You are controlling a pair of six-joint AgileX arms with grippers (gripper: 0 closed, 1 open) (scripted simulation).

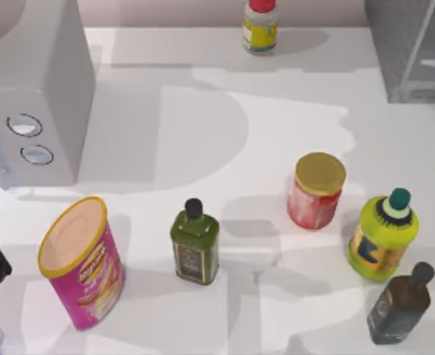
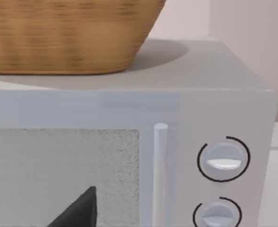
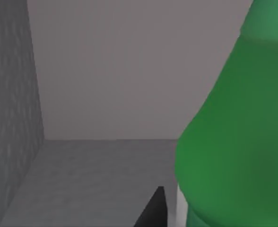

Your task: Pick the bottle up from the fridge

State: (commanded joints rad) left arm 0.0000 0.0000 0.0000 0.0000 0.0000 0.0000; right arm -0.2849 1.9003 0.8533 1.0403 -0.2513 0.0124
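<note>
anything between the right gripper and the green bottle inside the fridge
Nothing visible does. In the right wrist view the bottle looms right beside a dark fingertip, with only the fridge's bare grey floor and walls around them.

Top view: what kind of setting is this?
Probably a simulated kitchen counter: a pale grey microwave-like box with two round dials, a large grey glass-panelled fridge, and groceries on the white table, such as a pink crisp canister and a dark green oil bottle.
</note>
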